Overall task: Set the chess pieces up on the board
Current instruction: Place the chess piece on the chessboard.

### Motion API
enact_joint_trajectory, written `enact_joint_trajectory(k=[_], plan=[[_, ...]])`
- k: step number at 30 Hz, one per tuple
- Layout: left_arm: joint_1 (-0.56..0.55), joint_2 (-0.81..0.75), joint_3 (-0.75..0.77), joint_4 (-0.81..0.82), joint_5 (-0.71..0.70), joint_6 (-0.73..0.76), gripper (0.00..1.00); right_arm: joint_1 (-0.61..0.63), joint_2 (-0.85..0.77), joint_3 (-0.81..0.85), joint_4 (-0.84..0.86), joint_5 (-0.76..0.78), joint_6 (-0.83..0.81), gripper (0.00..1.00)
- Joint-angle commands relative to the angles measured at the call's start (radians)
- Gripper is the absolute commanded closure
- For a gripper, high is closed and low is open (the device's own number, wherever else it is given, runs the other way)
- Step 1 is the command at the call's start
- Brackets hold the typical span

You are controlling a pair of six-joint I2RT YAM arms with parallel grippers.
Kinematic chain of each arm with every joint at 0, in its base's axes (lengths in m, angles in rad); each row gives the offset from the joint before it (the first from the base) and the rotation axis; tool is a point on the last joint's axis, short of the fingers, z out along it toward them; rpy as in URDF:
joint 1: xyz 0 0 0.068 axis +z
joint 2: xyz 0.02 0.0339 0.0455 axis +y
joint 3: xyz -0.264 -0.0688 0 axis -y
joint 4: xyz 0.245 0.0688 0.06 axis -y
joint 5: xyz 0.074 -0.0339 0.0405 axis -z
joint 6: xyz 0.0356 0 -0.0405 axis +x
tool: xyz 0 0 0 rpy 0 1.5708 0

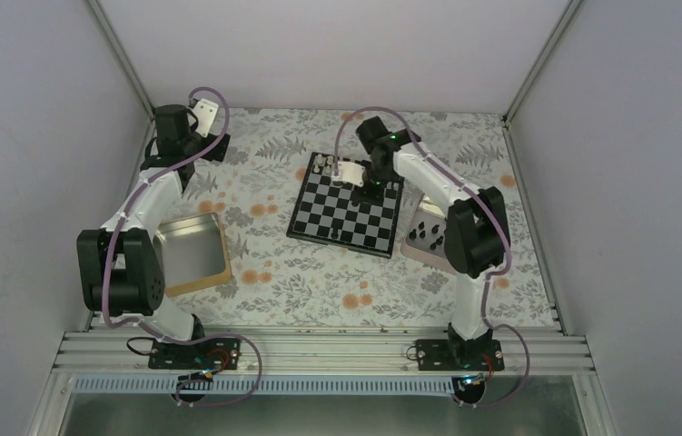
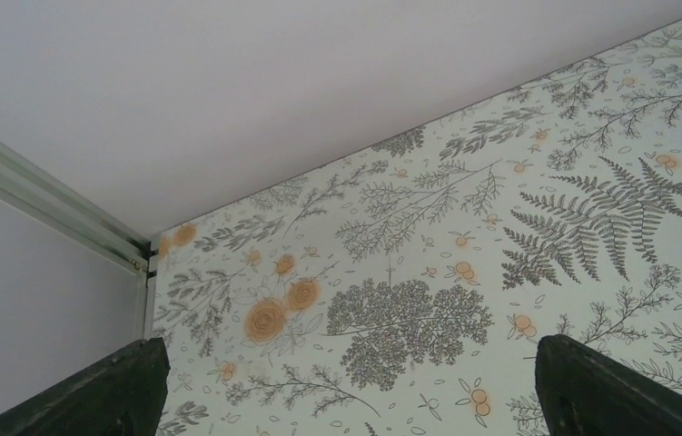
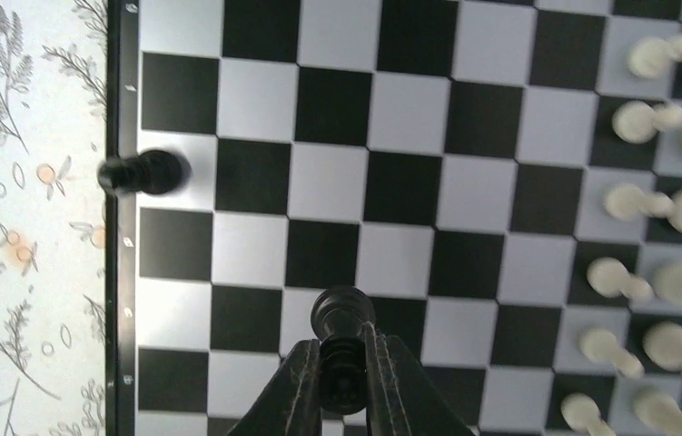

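The board [image 1: 341,218] lies at the table's middle, slightly turned. My right gripper [image 1: 375,177] hangs over its far side, shut on a black chess piece [image 3: 343,318] whose round base pokes out past the fingertips, above the board [image 3: 410,109]. In the right wrist view the gripper [image 3: 344,350] holds that piece by its upper part. Another black piece [image 3: 146,173] stands on a pale square at the board's near edge. My left gripper [image 1: 210,113] is far off at the back left corner, open [image 2: 348,363] with only patterned cloth between its fingers.
Pale pieces [image 3: 646,118] fill two rows along one side of the board, at its far left corner [image 1: 323,164]. A pale pink tin [image 1: 428,232] with several black pieces sits right of the board under the right arm. A gold-rimmed tin [image 1: 193,254] lies at the left.
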Motion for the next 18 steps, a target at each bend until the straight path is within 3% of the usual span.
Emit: enact_joint_trajectory(k=[1,5,18], plan=[[-0.001,-0.031,0.017,-0.001,-0.015,0.002,0.0,0.047,0.052,0.068,-0.028,-0.017,0.024,0.89],[-0.001,-0.031,0.019,-0.001,-0.018,0.003,0.0,0.085,0.077,0.083,-0.046,-0.02,0.029,0.89],[-0.001,-0.014,0.027,-0.003,-0.012,0.0,0.0,0.135,0.033,-0.09,-0.007,-0.005,0.069,0.89]])
